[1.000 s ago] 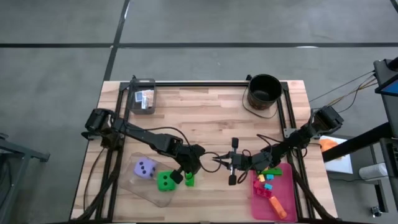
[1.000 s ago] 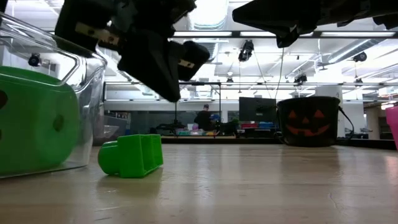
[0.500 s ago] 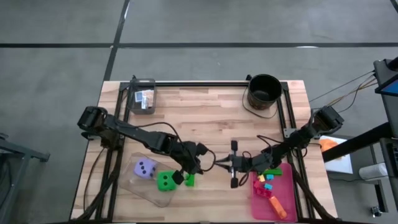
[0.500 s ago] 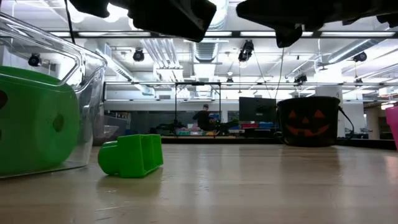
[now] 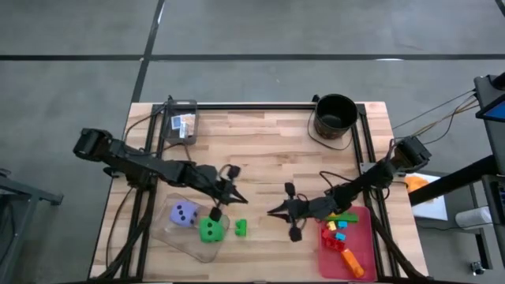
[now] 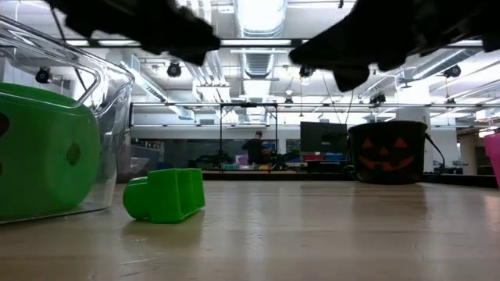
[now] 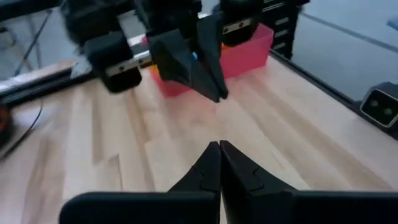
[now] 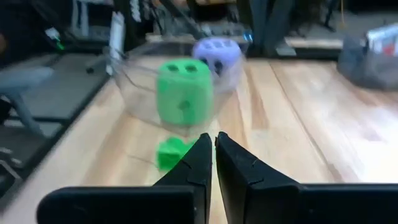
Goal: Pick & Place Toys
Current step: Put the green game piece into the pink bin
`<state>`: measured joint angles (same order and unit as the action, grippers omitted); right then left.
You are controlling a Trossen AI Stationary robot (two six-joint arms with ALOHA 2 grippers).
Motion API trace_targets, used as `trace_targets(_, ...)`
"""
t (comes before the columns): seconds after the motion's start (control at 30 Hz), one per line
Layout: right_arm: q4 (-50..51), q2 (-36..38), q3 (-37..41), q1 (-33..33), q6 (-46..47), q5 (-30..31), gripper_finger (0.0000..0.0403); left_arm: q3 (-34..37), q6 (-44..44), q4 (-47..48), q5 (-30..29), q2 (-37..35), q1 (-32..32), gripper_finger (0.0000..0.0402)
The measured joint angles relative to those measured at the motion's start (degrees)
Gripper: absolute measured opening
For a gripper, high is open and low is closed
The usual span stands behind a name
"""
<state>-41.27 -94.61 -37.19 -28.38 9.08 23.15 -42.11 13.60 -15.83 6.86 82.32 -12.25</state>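
Observation:
A small green brick [image 5: 241,228] lies on the bare wood [image 6: 166,195], just right of a clear tray [image 5: 196,237]. The tray holds a green die [image 5: 210,229] and a purple die [image 5: 185,214]. My left gripper [image 5: 236,198] hangs shut above the table, a little to the far side of the brick, and holds nothing [image 7: 219,147]. My right gripper [image 5: 272,211] hovers shut to the brick's right, pointing at the dice [image 8: 214,138]. Several coloured bricks lie in the pink tray [image 5: 359,237].
A black bucket [image 5: 334,116] with a pumpkin face [image 6: 389,152] stands at the far right. A clear bin with card packs [image 5: 183,125] stands at the far left. Bare wood lies between the two grippers and across the table's middle. A black frame rail [image 5: 260,106] lines the far edge.
My left gripper has risen from just over the green brick, tipping from steeply downward to a shallower slant. It has stayed shut. The brick has not moved. My right gripper has sunk a little and turned a little.

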Motion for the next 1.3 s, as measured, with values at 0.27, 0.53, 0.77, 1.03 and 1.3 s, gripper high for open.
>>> trace_targets(0.27, 20.20, -0.11, -9.77, 3.83, 0.60, -3.44, 0.0125, 13.35, -3.64, -0.82, -10.40, -15.32, 0.19, 0.0061)
trace_targets(0.53, 42.03, -1.41, -23.90, 6.37, 0.41, -3.38, 0.0318, 21.76, -3.63, -1.08, -18.54, -29.10, 0.34, 0.0188)
trace_targets(0.77, 51.36, -10.53, -33.89, 7.50, -3.31, -7.41, 0.0395, 25.76, -4.68, -1.08, -22.94, -35.83, 0.61, 0.0271)
trace_targets(1.03, 67.84, -24.81, -50.94, 7.50, -11.57, -14.10, 0.0365, 26.43, -4.72, -0.46, -24.56, -37.38, 0.98, 0.0292)
trace_targets(1.3, 81.72, -35.34, -66.05, 7.34, -20.03, -16.66, 0.0364, 26.43, -4.68, -0.42, -25.14, -37.48, 1.20, 0.0292)
